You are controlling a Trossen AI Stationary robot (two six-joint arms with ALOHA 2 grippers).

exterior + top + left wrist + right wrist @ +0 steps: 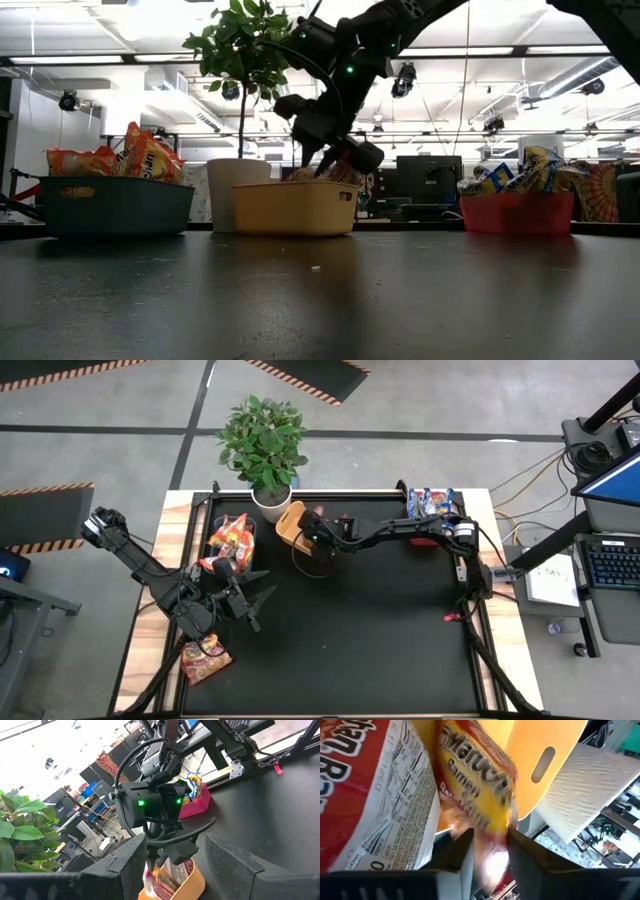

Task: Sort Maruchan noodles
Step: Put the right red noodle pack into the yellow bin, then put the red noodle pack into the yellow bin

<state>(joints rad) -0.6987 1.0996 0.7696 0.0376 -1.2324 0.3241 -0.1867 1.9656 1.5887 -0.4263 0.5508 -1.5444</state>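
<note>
Right wrist view shows the right gripper [490, 851] over the yellow bin [293, 525], its fingers narrowly parted around a packet [479, 795] hanging into the bin. The left gripper [247, 598] hovers empty, jaws wide, beside the teal bin [232, 530] of orange packets. Blue packets fill the red bin [516, 213].

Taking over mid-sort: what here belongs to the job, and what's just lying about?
Job: right gripper with a noodle packet over the yellow bin; teal bin; red bin; loose packets; left gripper.
Lying about: potted plant.
</note>
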